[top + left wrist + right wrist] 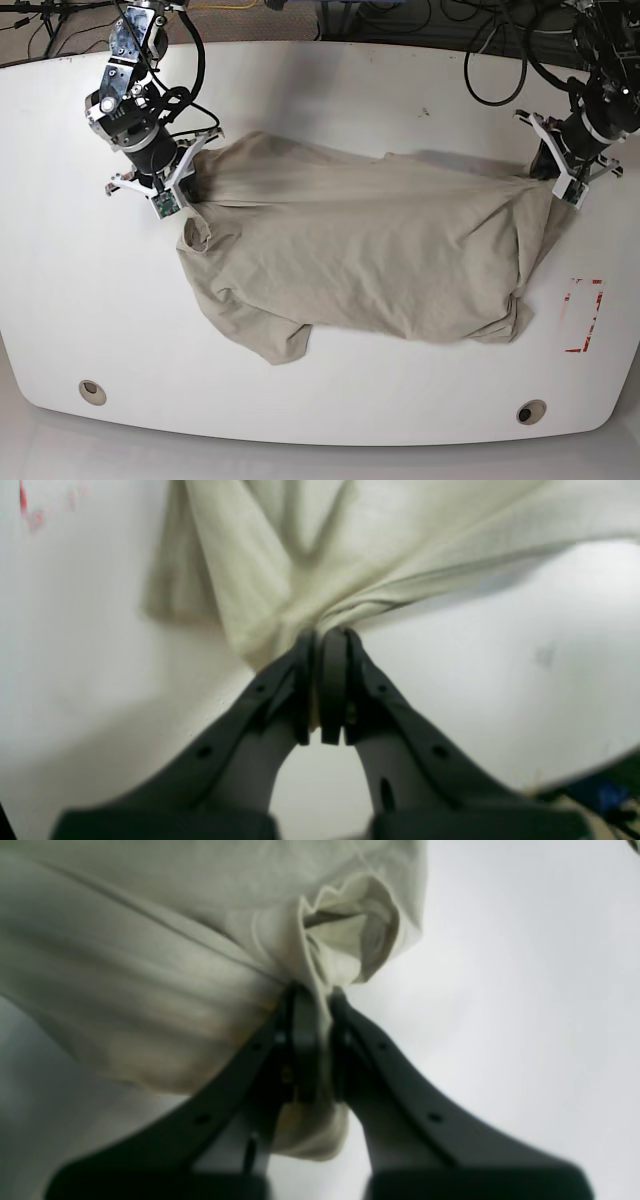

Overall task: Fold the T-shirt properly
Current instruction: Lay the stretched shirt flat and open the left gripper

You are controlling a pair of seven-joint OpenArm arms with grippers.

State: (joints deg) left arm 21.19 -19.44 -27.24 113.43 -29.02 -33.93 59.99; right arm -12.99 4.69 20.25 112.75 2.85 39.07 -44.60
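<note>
**Both grippers clamped on the shirt**

Your left gripper [325,635] has its fingers pinched together on a bunched edge of the T-shirt [370,260]; your right gripper [312,990] likewise grips gathered cloth. Between them the shirt stretches wrinkled across the white table [330,80].

Broad white rounded-corner tabletop [330,90]; red rectangular outline mark [583,316] near one edge; two round metal grommets [92,391]; black cables [400,15] tangled behind.
</note>
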